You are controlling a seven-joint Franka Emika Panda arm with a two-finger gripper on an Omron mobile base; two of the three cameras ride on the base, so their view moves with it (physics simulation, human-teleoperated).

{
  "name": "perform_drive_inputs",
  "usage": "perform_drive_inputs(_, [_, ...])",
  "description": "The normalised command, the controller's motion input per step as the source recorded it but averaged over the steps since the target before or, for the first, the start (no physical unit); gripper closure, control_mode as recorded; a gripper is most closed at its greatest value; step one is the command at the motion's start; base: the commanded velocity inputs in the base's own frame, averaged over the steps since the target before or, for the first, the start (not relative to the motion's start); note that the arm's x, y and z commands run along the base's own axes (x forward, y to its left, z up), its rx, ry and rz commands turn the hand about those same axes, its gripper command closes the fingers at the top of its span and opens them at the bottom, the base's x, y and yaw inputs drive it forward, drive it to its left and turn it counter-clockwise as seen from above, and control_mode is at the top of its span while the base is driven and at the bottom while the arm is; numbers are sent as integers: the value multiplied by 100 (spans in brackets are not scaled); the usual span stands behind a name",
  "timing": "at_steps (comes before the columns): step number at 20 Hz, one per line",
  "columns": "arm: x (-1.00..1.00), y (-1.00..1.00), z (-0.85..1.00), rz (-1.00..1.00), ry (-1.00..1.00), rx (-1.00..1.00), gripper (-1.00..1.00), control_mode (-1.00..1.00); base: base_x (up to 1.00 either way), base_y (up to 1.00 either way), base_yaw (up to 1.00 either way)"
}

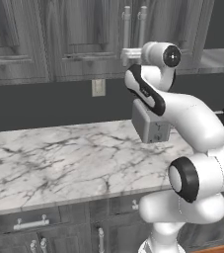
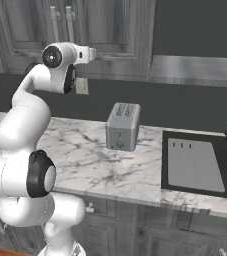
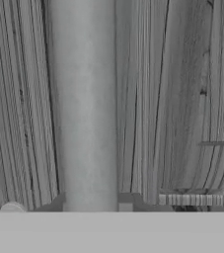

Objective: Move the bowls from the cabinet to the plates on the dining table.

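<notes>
You're looking at a simulated kitchen with a dark backsplash, and across the top of it runs the dark grey wood-grain wall cabinet [image 1: 74, 39] with panelled doors, both doors shut. Below it stretches the white marble-look counter with grey veining [image 1: 59, 158], and in the right base view that counter carries a dark built-in sink [image 2: 200, 165]. So this is the sink counter, not the dining table, and no plates are on it. Next down in size, a boxy grey two-slot toaster [image 2: 122, 126] stands upright on the counter near the sink. Your white arm reaches up and forward, with the gripper [image 1: 126, 54] right at the lower end of one of the two long vertical silver bar handles [image 1: 127, 27] where the doors meet. From the hand view, that handle runs straight up the middle, very close to the camera; the fingers themselves aren't visible, but they look narrowed onto the bar, so I'd judge you've got hold of it. As for progress: you've reached the door handle. The bowls are presumably behind those doors, out of sight, and opening, fetching and carrying them all lie ahead.
</notes>
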Motion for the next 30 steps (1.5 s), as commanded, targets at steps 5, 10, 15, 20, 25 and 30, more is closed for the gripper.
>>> perform_drive_inputs(5, [-35,-27,37,7,10,10,100,-100,0,0,0])
perform_drive_inputs(10, [-56,-35,30,5,1,4,100,-100,0,0,0])
perform_drive_inputs(15, [-61,-38,28,4,0,1,100,-100,0,0,0])
perform_drive_inputs(20, [-67,-42,33,1,0,1,100,-100,0,0,0])
perform_drive_inputs(25, [-73,-46,34,0,1,2,100,-100,0,0,0])
perform_drive_inputs(30, [-76,-50,35,0,4,3,100,-100,0,0,0])
